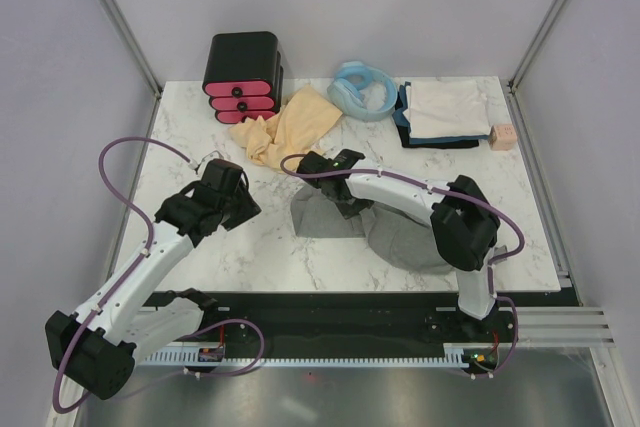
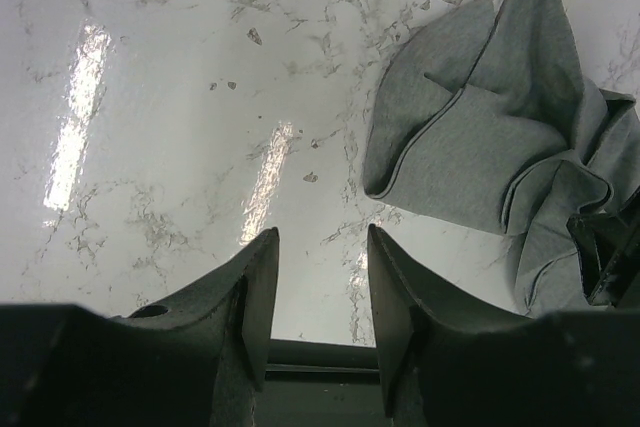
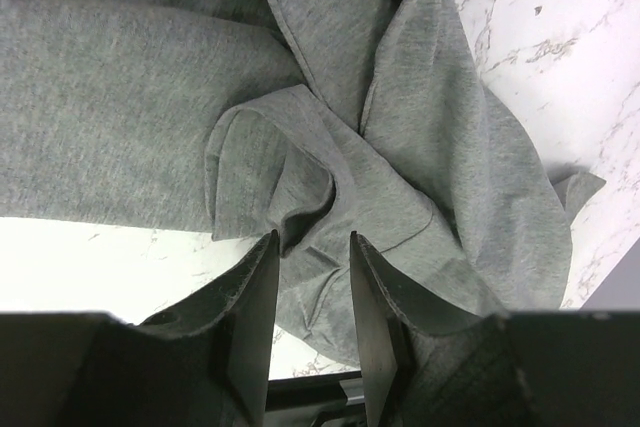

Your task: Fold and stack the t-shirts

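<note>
The large heather-grey t-shirt [image 1: 400,235] lies crumpled on the marble table's near middle, and also shows in the left wrist view [image 2: 480,147]. My right gripper [image 1: 322,165] hovers over its left part, jaws open astride a raised fold [image 3: 300,187], gripping nothing [image 3: 313,242]. My left gripper [image 1: 228,179] is open and empty over bare marble [image 2: 322,237], left of the grey shirt. A tan-yellow t-shirt [image 1: 295,125] lies loose at the back middle. A folded whitish t-shirt [image 1: 447,109] sits on dark navy ones [image 1: 404,133] at the back right.
A black box with pink drawers [image 1: 243,77] stands at the back left. A pair of light-blue headphones lies beside the folded stack. A small pink block [image 1: 502,137] sits by the right edge. The table [image 1: 250,247] has a black rail along its front.
</note>
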`<state>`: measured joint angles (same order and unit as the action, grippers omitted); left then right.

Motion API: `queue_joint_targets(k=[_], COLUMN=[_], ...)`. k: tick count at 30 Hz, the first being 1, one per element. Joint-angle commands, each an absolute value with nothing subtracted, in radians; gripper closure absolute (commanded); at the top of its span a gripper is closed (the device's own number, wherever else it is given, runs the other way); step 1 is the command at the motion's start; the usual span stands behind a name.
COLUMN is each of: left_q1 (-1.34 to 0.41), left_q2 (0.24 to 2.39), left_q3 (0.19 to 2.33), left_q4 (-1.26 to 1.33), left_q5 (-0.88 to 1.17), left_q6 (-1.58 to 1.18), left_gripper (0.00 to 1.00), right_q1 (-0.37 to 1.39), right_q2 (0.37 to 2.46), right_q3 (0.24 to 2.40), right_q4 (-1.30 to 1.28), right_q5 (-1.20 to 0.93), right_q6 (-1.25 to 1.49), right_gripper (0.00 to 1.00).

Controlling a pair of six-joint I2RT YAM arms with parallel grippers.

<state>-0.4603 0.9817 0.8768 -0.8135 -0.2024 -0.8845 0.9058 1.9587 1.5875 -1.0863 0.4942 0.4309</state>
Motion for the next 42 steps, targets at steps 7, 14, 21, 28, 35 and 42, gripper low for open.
queue_joint_targets(k=[7, 14, 21, 28, 35, 42], left_q1=[-0.460, -0.460, -0.460, -0.460, -0.460, -0.460], left_q2=[0.983, 0.982, 0.980, 0.969, 0.980, 1.000], left_q3=[0.877, 0.884, 0.877, 0.874, 0.871, 0.885], left_q4=[-0.798, -0.799, -0.799, -0.799, -0.799, -0.798], left_q5=[-0.198, -0.199, -0.201, -0.207, -0.203, -0.204], left_q6=[-0.848, -0.844, -0.845, -0.842, -0.850, -0.842], left_gripper=[0.52, 0.53, 0.53, 0.53, 0.53, 0.52], right_q1=[0.910, 0.896, 0.877, 0.868, 0.868, 0.868], right_q2=[1.991, 2.005, 2.013, 2.011, 1.979, 1.931], right_q3=[1.601, 1.605, 1.591, 1.583, 1.560, 1.574], right_q4=[-1.080, -1.068, -1.042, -1.034, -1.043, -1.086], right_q5=[0.486, 0.483, 0.466, 0.468, 0.479, 0.514], right_q6=[0.449, 0.442, 0.430, 0.422, 0.448, 0.457], right_gripper=[0.57, 0.47, 0.47, 0.63, 1.00, 1.00])
